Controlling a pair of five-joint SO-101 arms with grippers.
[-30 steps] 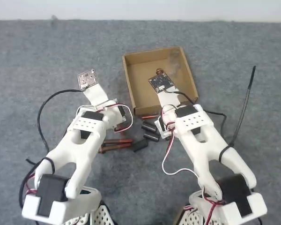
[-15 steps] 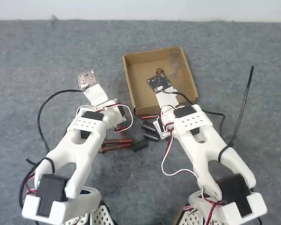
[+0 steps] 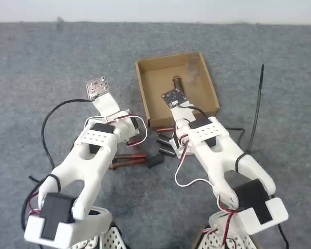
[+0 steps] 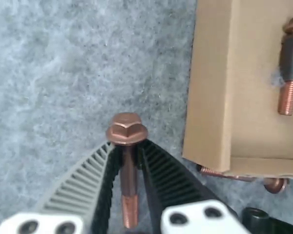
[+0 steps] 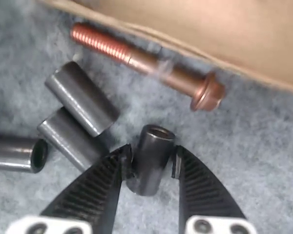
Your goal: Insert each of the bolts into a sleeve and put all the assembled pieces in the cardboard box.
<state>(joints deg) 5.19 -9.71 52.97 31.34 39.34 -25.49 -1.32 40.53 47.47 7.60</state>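
A: What about the left gripper (image 4: 128, 147)?
B: Its jaws pinch a bolt (image 4: 127, 130) by the shank, above the carpet (image 4: 63, 73) beside the box (image 4: 210, 97).
A: And the right gripper (image 5: 152, 155)?
B: Its jaws are part open around a sleeve (image 5: 154, 139) near the loose sleeves (image 5: 80, 97). One assembled piece (image 3: 177, 82) lies in the box.

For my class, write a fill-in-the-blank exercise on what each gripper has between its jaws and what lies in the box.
1. The left gripper is shut on a copper ____.
2. The right gripper is part open around a dark ____.
3. One assembled piece lies inside the cardboard ____.
Missing words: bolt; sleeve; box.
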